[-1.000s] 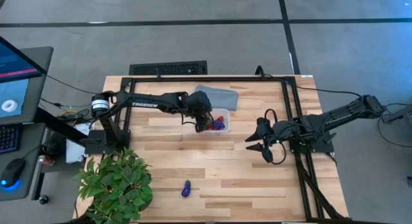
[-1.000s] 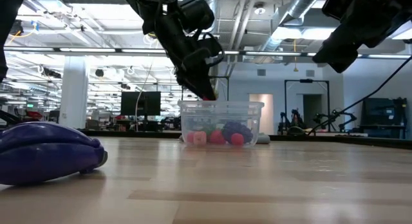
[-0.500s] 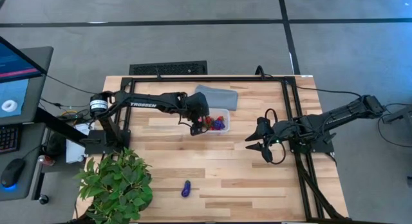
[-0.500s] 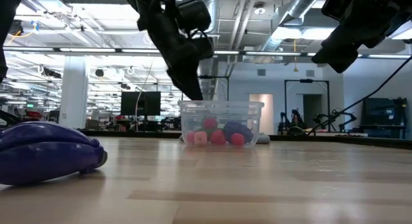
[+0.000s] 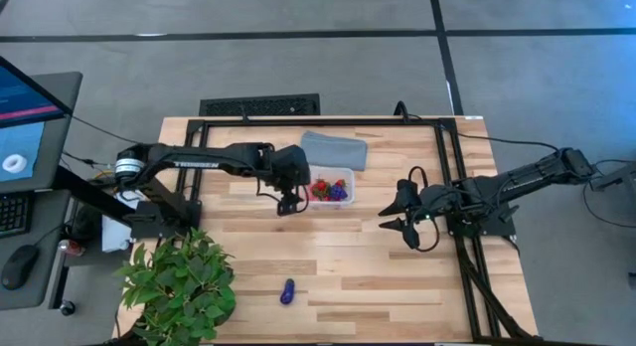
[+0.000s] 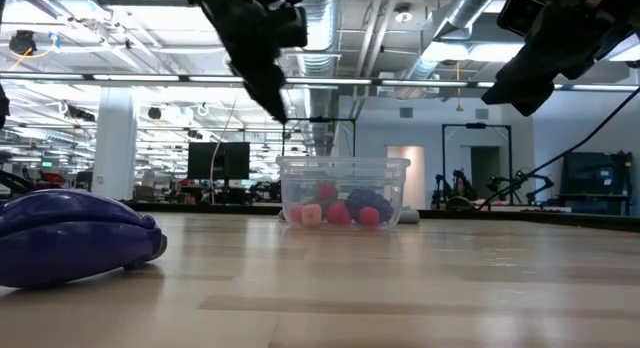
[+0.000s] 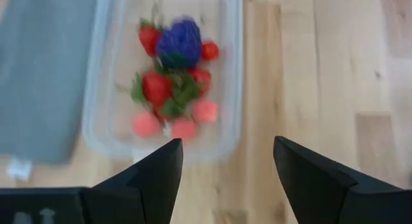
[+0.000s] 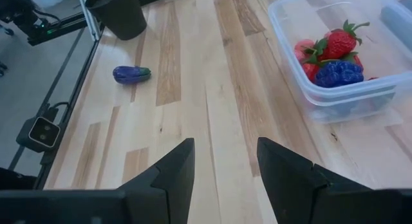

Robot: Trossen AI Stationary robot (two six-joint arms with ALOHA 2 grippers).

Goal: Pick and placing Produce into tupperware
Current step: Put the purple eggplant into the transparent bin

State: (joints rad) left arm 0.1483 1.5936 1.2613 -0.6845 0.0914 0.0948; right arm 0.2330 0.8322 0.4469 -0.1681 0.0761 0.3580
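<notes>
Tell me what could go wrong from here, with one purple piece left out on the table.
The purple piece lies far from the tupperware, close to the leafy plant; an arm reaching for it might brush the leaves. The left pincer, open and empty, is raised higher than the box's rim, but a careless swing down could shove it. The right pincer waits open, apart from everything.

Overhead looks straight down, low camera skims level across, wrists peer close (all share the tupperware).
</notes>
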